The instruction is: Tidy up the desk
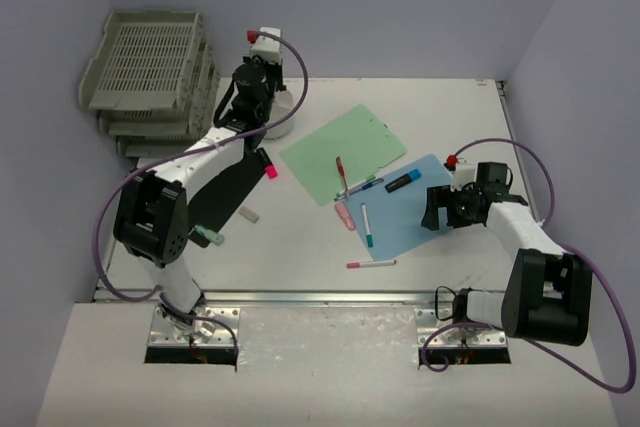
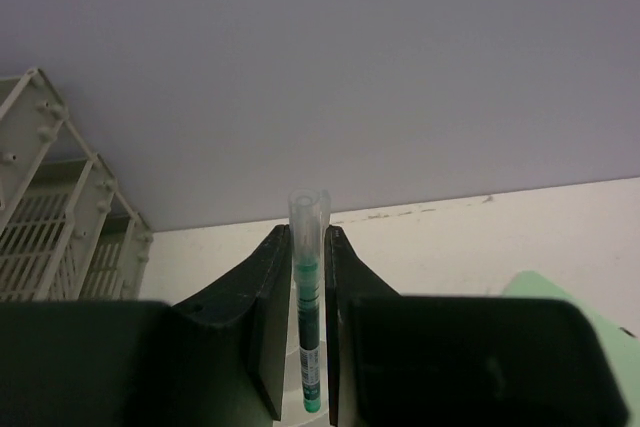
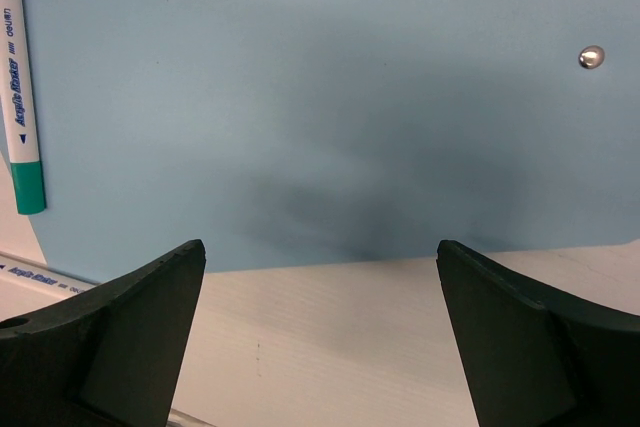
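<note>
The desk [image 1: 300, 247] is a white tabletop with a metal rail at its near edge. My left gripper [image 1: 258, 119] is at the back left, pointing toward the back wall over a white pen holder [image 1: 286, 110]. In the left wrist view the gripper [image 2: 308, 237] is shut on a green pen [image 2: 309, 317] with a clear cap, held upright, its lower tip over the holder's rim [image 2: 289, 401]. My right gripper [image 1: 438, 211] is open and empty, low over the near edge of a blue folder [image 1: 405, 205]. It also shows in the right wrist view [image 3: 320, 247], with the folder [image 3: 350, 97] ahead.
Grey stacked trays [image 1: 150, 72] stand at the back left. A green folder [image 1: 345, 152] lies mid-desk. A red pen [image 1: 341, 175], a blue highlighter [image 1: 400, 183], a green marker [image 1: 366, 225] and a pink pen [image 1: 370, 264] lie around the folders. A black pad [image 1: 225, 197] lies left.
</note>
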`<state>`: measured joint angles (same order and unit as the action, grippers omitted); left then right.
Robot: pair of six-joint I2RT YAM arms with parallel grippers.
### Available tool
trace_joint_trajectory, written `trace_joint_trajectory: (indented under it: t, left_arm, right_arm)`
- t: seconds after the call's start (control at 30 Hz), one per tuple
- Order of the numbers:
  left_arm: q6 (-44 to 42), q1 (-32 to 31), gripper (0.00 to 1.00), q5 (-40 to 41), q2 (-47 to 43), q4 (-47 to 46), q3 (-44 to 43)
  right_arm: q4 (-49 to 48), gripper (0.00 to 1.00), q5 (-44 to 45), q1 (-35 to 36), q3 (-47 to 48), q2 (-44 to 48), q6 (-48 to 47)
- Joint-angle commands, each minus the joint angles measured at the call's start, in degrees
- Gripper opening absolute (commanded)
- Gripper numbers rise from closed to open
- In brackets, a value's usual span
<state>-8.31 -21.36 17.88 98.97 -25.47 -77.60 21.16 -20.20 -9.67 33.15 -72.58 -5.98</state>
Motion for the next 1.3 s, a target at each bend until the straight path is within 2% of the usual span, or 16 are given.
trace_joint_trajectory:
  t: [0.0, 0.47, 1.13, 1.17, 1.2, 1.27]
  left_arm:
    - [5.13, 3.73, 0.0, -2.37, 4.64, -4.43, -8.06]
    - [5.6, 6.07, 0.0, -3.07, 11.96, -8.26, -10.22]
    - [3.03, 6.94, 0.0, 1.71, 21.0, -11.84, -12.04]
    - [3.05, 6.94, 0.02, 1.62, 20.97, -11.43, -11.93]
    - [3.28, 6.94, 0.16, 1.54, 20.69, -10.46, -11.66]
    - [4.42, 6.94, 0.36, 1.46, 19.54, -8.83, -10.67]
  right_arm:
    - [-1.65, 0.99, -0.89, -0.35, 0.43, 1.04, 0.18]
    - [-1.67, 0.99, -0.96, -0.37, 0.58, 0.34, 0.37]
    - [-2.71, 0.99, -0.46, -0.36, -0.8, 2.0, 1.09]
    - [-2.79, 0.99, -0.52, -0.43, -0.78, 2.04, 1.33]
    - [-2.8, 0.99, -0.35, -0.35, -0.6, 2.37, 1.43]
    - [-2.88, 0.99, -0.02, -0.35, -0.11, 2.78, 2.0]
